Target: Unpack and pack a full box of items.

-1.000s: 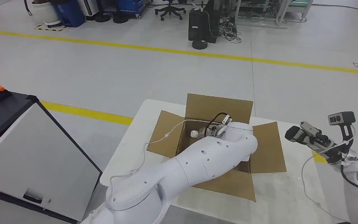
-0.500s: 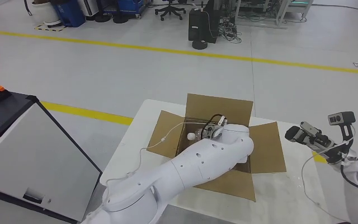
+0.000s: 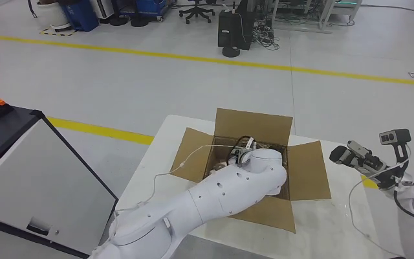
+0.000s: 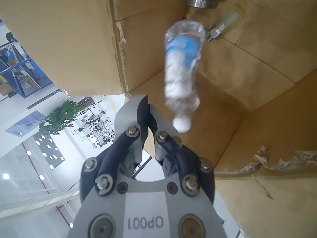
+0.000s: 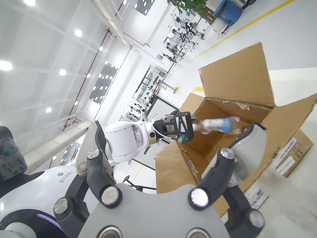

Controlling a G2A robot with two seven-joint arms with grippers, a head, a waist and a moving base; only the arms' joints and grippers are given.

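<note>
clear plastic bottle with blue label (image 4: 182, 75), inside the brown cardboard box (image 4: 62, 25), looks light, crushable, slippery; i'd grab the neck. can't tell if the left pincer (image 4: 148, 111) grips it.

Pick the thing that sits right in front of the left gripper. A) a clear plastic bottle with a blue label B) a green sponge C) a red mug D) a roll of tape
A: the clear plastic bottle with a blue label points its white cap toward the left gripper, against the inside of the open cardboard box.
</note>
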